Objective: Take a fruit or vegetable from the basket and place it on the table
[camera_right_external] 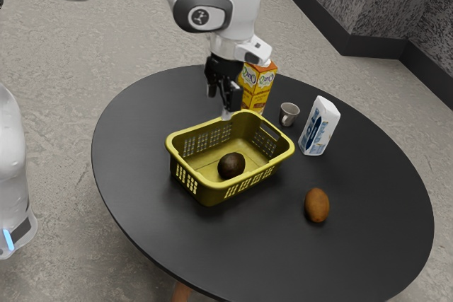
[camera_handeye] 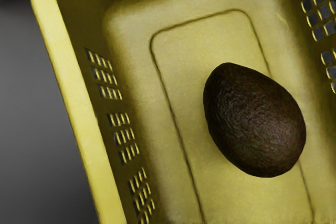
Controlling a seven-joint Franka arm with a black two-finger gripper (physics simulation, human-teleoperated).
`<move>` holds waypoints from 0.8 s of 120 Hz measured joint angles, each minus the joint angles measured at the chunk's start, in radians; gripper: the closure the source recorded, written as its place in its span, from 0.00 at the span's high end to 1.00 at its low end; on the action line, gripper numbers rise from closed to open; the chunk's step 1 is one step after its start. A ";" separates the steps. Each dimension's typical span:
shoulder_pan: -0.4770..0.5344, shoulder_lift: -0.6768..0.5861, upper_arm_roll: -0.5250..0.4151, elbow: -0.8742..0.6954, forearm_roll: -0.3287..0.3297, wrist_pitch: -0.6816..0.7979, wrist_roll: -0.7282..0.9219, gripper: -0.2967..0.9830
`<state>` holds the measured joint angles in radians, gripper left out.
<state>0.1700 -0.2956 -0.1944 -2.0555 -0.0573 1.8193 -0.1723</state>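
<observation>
gripper [camera_right_external: 219, 104] raised above the yellow basket [camera_handeye: 71, 77], its two fingers apart. dark, rough-skinned avocado [camera_handeye: 254, 121] lying on the basket floor, below the gripper. brown oval fruit [camera_right_external: 316, 205] on the round black table [camera_right_external: 382, 231], near the basket. yellow-orange carton [camera_right_external: 257, 88], small grey cup [camera_right_external: 289, 113] and white-and-blue carton [camera_right_external: 320, 126] also there, the cup between the two cartons
</observation>
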 joint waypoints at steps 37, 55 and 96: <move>-0.004 0.057 -0.069 -0.005 -0.030 0.004 -0.031 0.77; -0.006 0.089 -0.081 -0.002 -0.042 0.011 -0.041 0.77; -0.057 0.223 -0.014 0.054 -0.066 0.137 -0.059 0.77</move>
<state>0.1133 -0.0722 -0.2082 -2.0010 -0.1231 1.9563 -0.2308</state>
